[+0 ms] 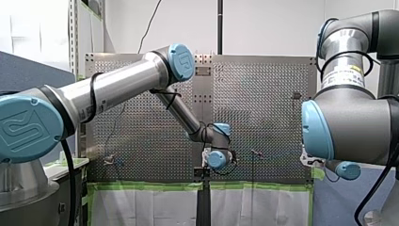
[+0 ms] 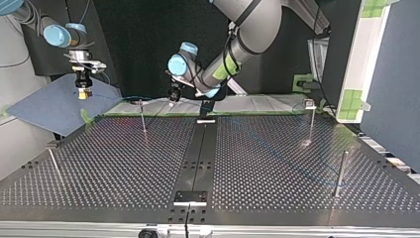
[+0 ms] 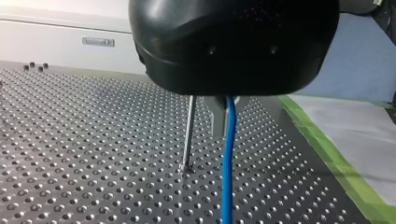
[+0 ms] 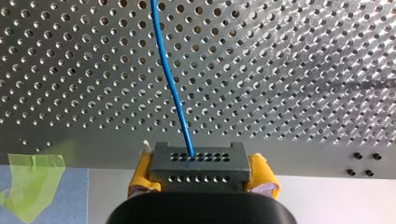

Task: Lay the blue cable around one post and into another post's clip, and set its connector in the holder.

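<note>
Counter (image 2: 124, 163): perforated, dark.
Right tool (image 4: 201, 176): clamped on connector (image 4: 198, 161), off counter's far left, top view.
Left tool (image 3: 223, 127): closed on blue cable (image 3: 228, 177), beside post (image 3: 188, 135).
Progress: cable round the bare post; clip and connector left.

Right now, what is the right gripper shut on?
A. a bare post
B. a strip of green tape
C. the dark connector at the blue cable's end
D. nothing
C: in the right wrist view the right gripper has its yellow pads on both sides of the dark connector, the blue cable running out of it.
</note>
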